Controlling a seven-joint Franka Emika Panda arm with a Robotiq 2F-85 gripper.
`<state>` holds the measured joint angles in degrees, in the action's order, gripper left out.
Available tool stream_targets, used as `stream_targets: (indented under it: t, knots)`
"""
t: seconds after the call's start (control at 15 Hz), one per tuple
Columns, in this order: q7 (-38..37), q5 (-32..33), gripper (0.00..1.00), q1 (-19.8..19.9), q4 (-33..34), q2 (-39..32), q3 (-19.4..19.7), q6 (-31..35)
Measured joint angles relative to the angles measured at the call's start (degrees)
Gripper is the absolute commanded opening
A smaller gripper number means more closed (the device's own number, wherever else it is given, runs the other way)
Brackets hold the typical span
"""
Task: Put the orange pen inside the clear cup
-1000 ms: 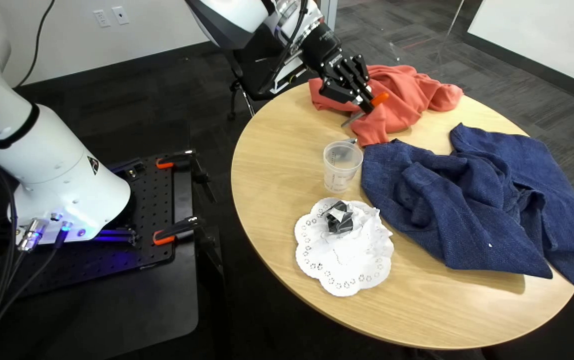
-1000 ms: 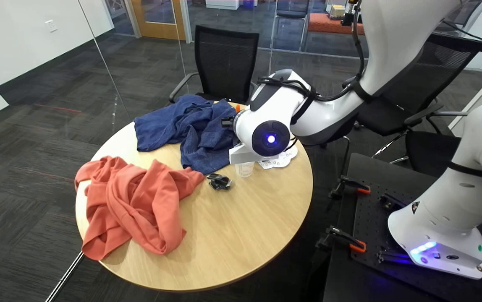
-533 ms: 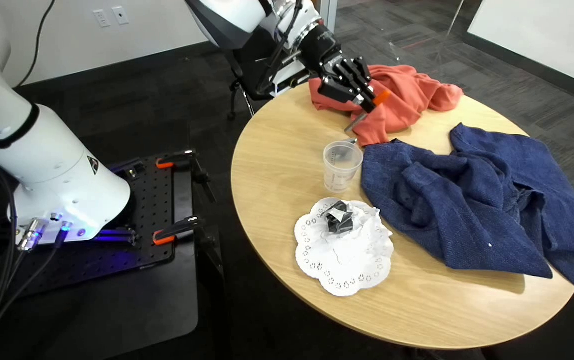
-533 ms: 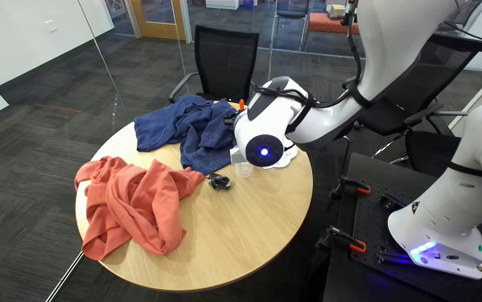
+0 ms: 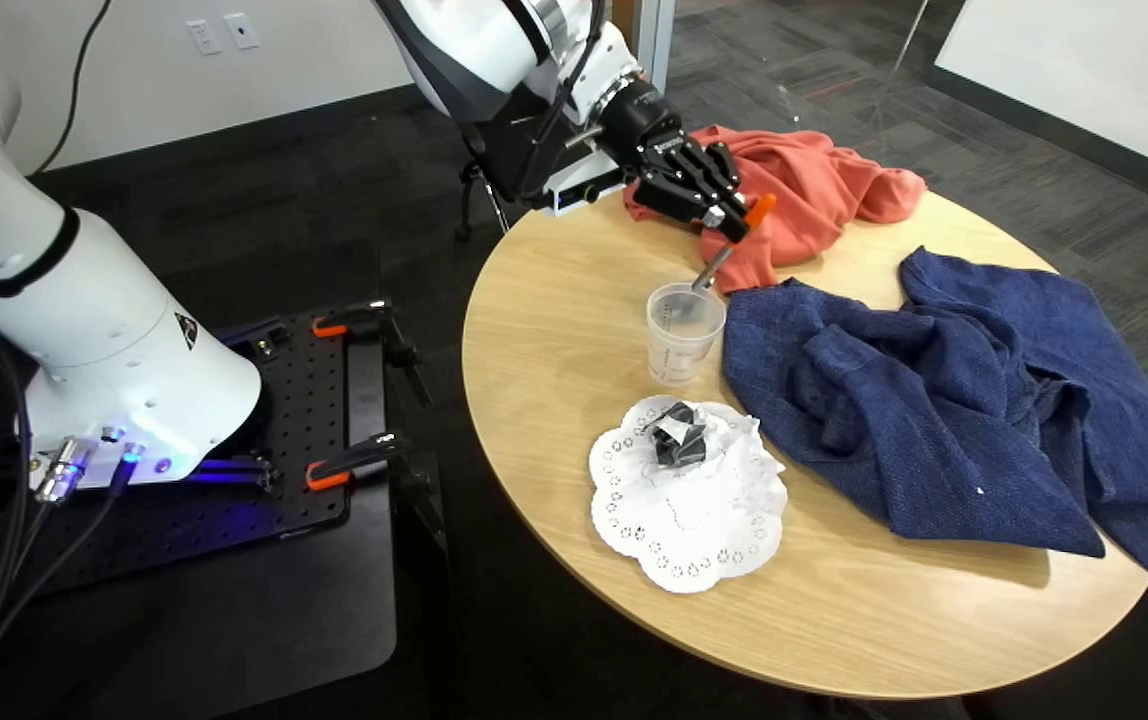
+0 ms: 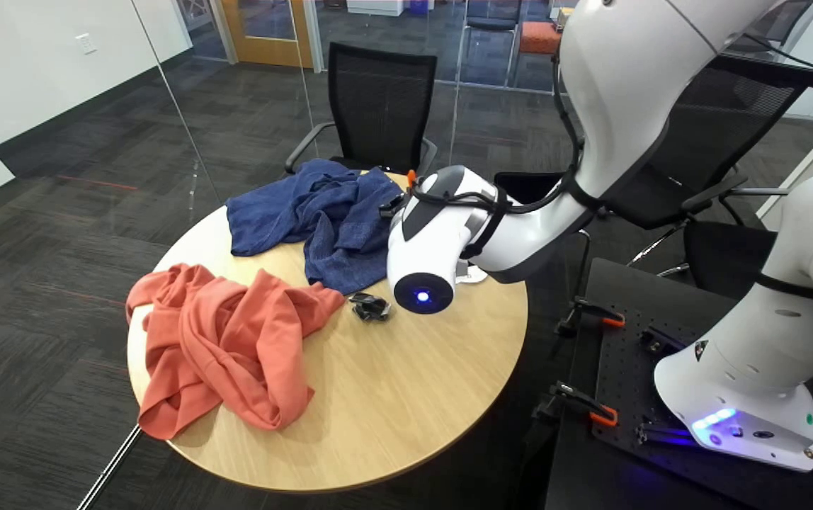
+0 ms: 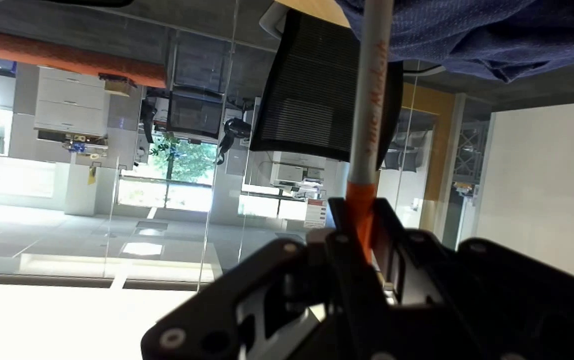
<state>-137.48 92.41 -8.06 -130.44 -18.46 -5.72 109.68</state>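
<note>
The pen has an orange end (image 5: 761,210) and a grey body (image 5: 716,268). My gripper (image 5: 737,226) is shut on the orange end, which also shows in the wrist view (image 7: 361,195) between the fingertips. The pen hangs tilted, grey end down. The clear cup (image 5: 679,350) stands upright on the table. In an exterior view the pen's lower end overlaps the cup's far rim; whether it is above, behind or touching I cannot tell. In an exterior view the orange end (image 6: 411,177) shows above the arm, which hides the cup and most of the gripper.
A white doily (image 5: 624,500) with crumpled paper and a black wrapper lies near the cup. A blue cloth (image 5: 894,400) and a red cloth (image 5: 804,190) lie on the round table (image 5: 554,330). A black crumpled wrapper (image 6: 370,307) lies behind the cup.
The wrist has tilted and sunk slightly. The pen stands steeper and its lower end has come down to the cup's far rim. The arm now covers the cup in an exterior view.
</note>
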Motion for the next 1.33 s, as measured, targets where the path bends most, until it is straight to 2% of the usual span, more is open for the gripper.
stream_targets:
  t: [1.33]
  knots:
    - [-0.1, 0.0, 0.04, -0.1, 6.5, -13.2, -2.1, -0.3]
